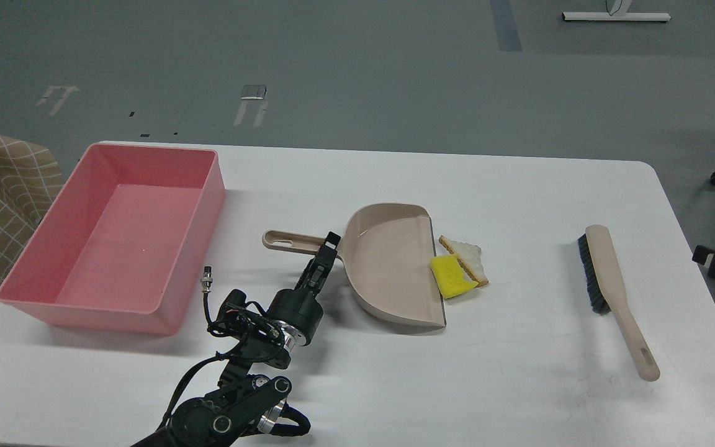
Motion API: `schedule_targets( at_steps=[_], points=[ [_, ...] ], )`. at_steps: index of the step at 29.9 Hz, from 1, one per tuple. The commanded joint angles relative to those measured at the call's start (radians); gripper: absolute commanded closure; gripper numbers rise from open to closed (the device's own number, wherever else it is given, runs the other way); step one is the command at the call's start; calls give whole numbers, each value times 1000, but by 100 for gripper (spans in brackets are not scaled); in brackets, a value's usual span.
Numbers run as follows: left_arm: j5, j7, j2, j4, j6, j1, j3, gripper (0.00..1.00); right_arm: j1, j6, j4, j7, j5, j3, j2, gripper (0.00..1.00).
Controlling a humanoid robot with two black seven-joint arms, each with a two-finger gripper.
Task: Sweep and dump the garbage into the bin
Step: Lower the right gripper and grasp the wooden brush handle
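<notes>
- Left gripper (pixel 328 251) sits at the neck of the beige dustpan (pixel 388 267), where the handle (pixel 286 239) joins the pan; its dark fingers overlap the handle, but whether they are clamped on it or only poised around it I cannot tell from this angle.
- Right gripper is just in view at the far right edge.
- Yellow sponge square (pixel 450 277) and the bread slice (pixel 466 257) lie together on the white table (pixel 519 385), touching the pan's open lip, the sponge slightly over the edge.
- Both pieces are to the right of the left gripper, across the full width of the pan.
- Brush (pixel 612 292) lies well apart on the right, untouched.
- Pink bin (pixel 115 239) stands to the left of the gripper, near it, and looks empty.
- To do this step well, I judge the handle needs a firm, square hold, keeping the lip flat on the table so nothing slides under it.
- When lifting later, tilting the pan mouth upward should keep the pieces from sliding out.
</notes>
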Motion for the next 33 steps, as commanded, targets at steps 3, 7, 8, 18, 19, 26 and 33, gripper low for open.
schedule_targets(
  at_steps=[3,7,8,18,19,26,33],
  points=[
    [-2,0,0,0,0,-1,-2,72,131,0,4,0,-63,-166,8,7],
    [-2,-1,0,0,0,-12,-2,72,189,0,3,-7,-141,-237,53,7],
    [-3,-1,0,0,0,-12,-2,72,191,0,3,-13,-145,-241,57,7],
    [-5,0,0,1,0,-26,-2,72,177,0,-7,-45,-198,-312,156,10],
    [-5,0,0,4,0,-29,-2,72,175,0,-7,-45,-200,-313,163,10],
    [-3,0,0,5,0,-35,0,72,149,0,-8,-65,-227,-312,200,14],
    [-3,0,0,12,0,-34,1,72,143,0,-11,-68,-227,-306,197,14]
  ],
)
